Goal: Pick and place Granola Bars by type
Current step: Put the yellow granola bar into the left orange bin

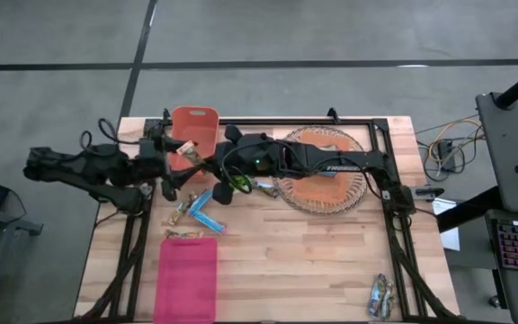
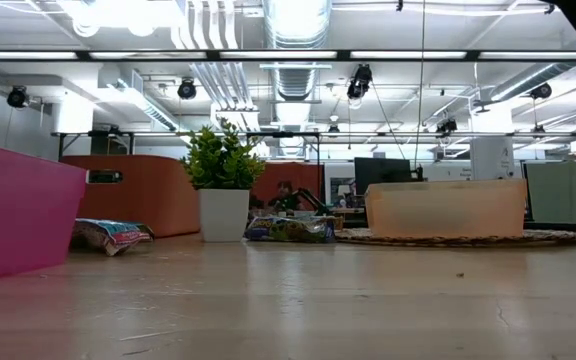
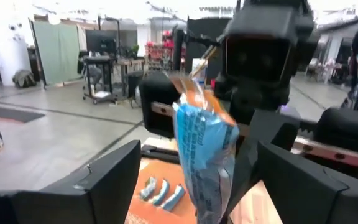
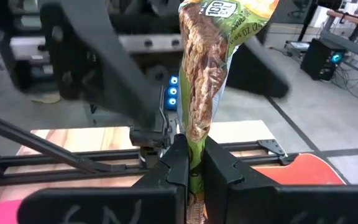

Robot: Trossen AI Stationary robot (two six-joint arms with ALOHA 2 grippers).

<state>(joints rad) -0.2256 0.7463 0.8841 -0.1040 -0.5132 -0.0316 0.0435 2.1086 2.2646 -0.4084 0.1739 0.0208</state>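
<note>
My right gripper (image 4: pixel 191 155) reaches across the table to its far left and is shut on one granola bar (image 4: pixel 201 81) in a green-and-tan wrapper. That bar shows blue and orange (image 3: pixel 204 149) in the left wrist view. My left gripper (image 3: pixel 197 152) faces it, open, with a finger on either side of the bar's free end and not touching it. In the high view both grippers (image 1: pixel 171 180) (image 1: pixel 192 160) meet beside the orange bin (image 1: pixel 194 126). Silver-blue bars (image 3: pixel 160 190) lie in the container in the wicker basket. More bars (image 1: pixel 200 211) lie loose on the table. My right gripper pinches one end of the bar (image 4: pixel 194 168) between its two fingers, on the wrapper's flat sides. The fingers lie along the bar, which sticks out ahead of them toward my left gripper. The bar is lifted clear of the table.
A pink bin (image 1: pixel 187 279) stands at the near left. A wicker basket (image 1: pixel 349 193) holding a tan container (image 2: pixel 448 208) sits at the far right. A small green plant (image 2: pixel 223 180) stands near the middle. Further bars (image 1: pixel 380 295) lie at the near right corner.
</note>
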